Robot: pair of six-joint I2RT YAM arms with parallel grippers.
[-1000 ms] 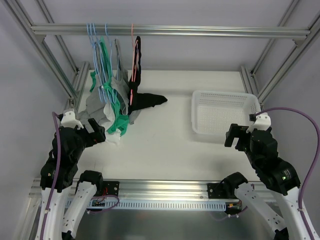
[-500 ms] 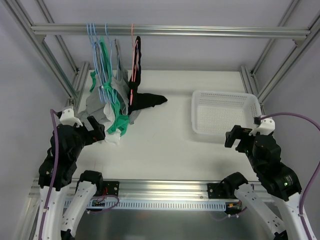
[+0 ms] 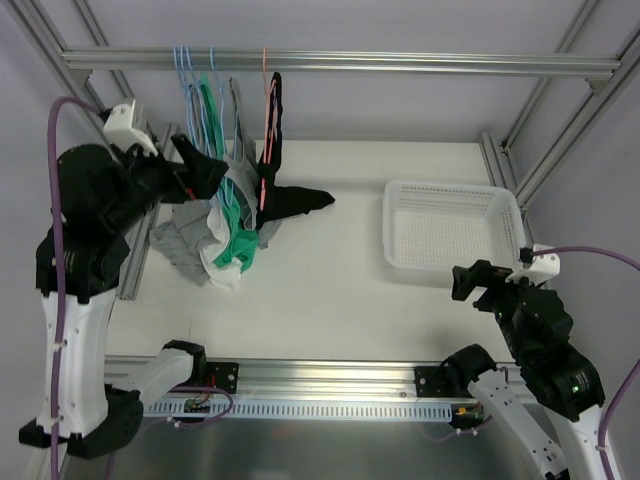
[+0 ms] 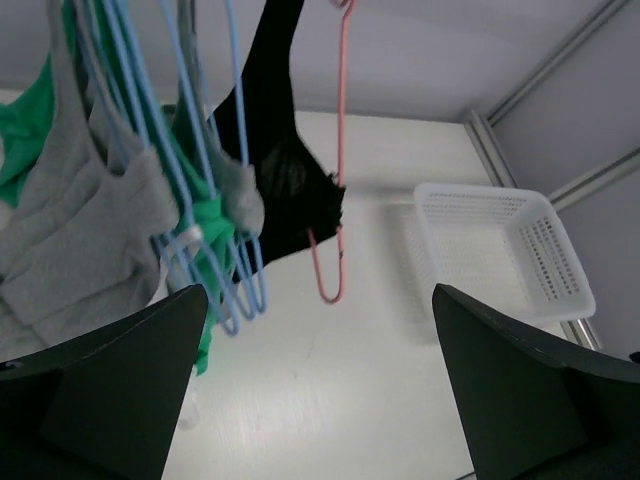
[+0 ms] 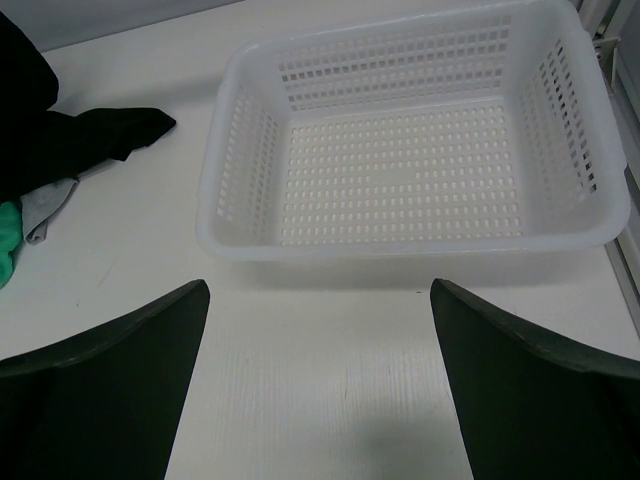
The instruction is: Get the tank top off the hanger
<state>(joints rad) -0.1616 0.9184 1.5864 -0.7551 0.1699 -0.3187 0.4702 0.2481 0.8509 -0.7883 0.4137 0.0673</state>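
Observation:
A black tank top (image 3: 272, 130) hangs on a pink hanger (image 3: 266, 90) from the top rail, and its lower end lies on the table (image 3: 300, 201). In the left wrist view the black tank top (image 4: 280, 170) and the pink hanger (image 4: 338, 150) hang ahead, left of centre. My left gripper (image 3: 205, 168) is raised beside the hanging clothes, just left of them. It is open and empty (image 4: 320, 390). My right gripper (image 3: 472, 280) is low, in front of the basket, and is open and empty (image 5: 320, 390).
Blue hangers (image 4: 210, 250) carry a grey garment (image 4: 80, 220) and a green one (image 4: 205, 225), left of the black top. Grey, green and white cloth is heaped on the table (image 3: 215, 250). A white perforated basket (image 3: 395, 225) sits at the right, and its rim (image 5: 230, 150) shows in the right wrist view.
My left arm has risen up to the hanging clothes near the rail. My right arm has barely moved. Both grippers stay open.

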